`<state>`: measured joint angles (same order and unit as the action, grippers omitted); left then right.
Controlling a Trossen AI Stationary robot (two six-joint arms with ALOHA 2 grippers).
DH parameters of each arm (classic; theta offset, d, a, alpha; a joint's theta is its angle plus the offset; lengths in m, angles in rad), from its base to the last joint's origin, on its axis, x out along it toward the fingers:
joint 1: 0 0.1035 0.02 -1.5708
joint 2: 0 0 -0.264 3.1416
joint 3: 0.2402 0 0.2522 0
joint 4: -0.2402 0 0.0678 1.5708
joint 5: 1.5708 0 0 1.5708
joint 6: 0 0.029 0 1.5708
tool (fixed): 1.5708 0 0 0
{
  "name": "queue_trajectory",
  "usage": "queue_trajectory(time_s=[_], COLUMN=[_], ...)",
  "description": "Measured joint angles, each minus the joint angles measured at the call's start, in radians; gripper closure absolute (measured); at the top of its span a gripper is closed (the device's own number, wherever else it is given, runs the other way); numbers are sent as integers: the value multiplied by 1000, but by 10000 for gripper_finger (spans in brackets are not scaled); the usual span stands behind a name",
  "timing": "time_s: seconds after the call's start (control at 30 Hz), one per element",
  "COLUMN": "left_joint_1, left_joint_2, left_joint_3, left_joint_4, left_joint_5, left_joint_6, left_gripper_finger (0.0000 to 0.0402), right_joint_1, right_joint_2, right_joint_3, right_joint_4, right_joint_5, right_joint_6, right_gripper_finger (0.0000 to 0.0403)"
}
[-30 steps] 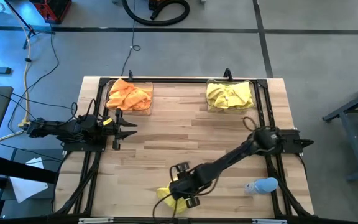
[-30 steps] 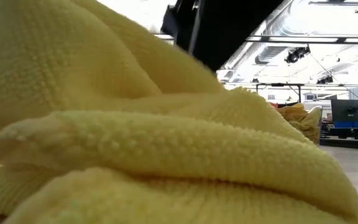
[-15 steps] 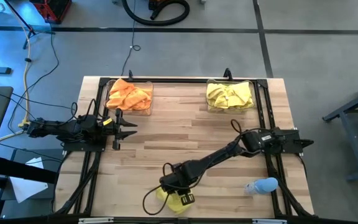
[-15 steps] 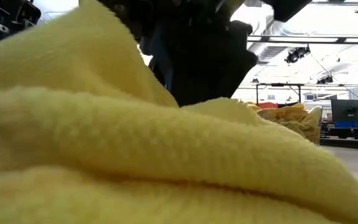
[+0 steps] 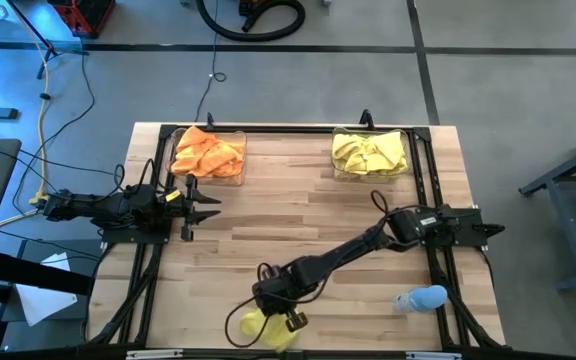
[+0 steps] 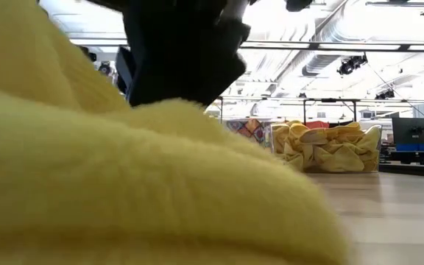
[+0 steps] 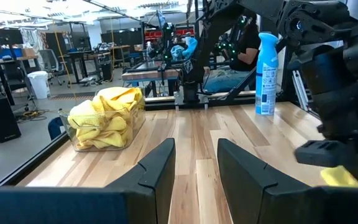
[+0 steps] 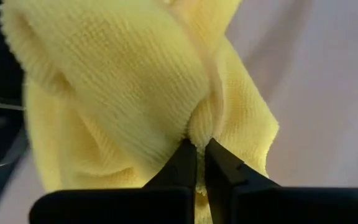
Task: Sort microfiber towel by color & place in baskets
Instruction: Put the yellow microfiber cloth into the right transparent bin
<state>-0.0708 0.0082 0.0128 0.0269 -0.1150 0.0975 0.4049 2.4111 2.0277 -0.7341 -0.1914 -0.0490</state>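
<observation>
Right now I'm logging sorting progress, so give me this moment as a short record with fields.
right claw: shut on a yellow towel at the table's near edge
left claw: open, waiting at the left side
left basket: holds orange towels
right basket: holds yellow towels
blue object: on the table, near right

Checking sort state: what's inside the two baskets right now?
In the high view, the left basket holds orange towels; the right basket holds yellow towels. Each pile covers its basket's floor, so anything underneath is hidden. One yellow towel is outside, pinched by the right gripper.
</observation>
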Motion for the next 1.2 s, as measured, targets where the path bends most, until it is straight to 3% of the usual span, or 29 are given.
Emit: queue_trajectory(time_s=[0.13,0.37,0.63,0.77,0.9,1.03,1.2], left_joint_1=[0,0,0,0,0,0,0], left_joint_2=[0,0,0,0,0,0,0], left_joint_3=[0,0,0,0,0,0,0], left_joint_4=[0,0,0,0,0,0,0], left_joint_5=[0,0,0,0,0,0,0], left_joint_6=[0,0,0,0,0,0,0], left_gripper_finger=[293,293,293,293,293,293,293], right_joint_1=[-13,-56,-127,-140,-122,-92,-59], right_joint_2=[0,0,-3,-4,-3,2,27], right_joint_3=[0,2,121,124,68,26,17], right_joint_4=[-26,-11,-198,-132,101,278,230], right_joint_5=[90,114,350,341,330,234,121], right_joint_6=[19,-8,151,232,278,258,231], right_gripper_finger=[398,400,401,402,402,402,402])
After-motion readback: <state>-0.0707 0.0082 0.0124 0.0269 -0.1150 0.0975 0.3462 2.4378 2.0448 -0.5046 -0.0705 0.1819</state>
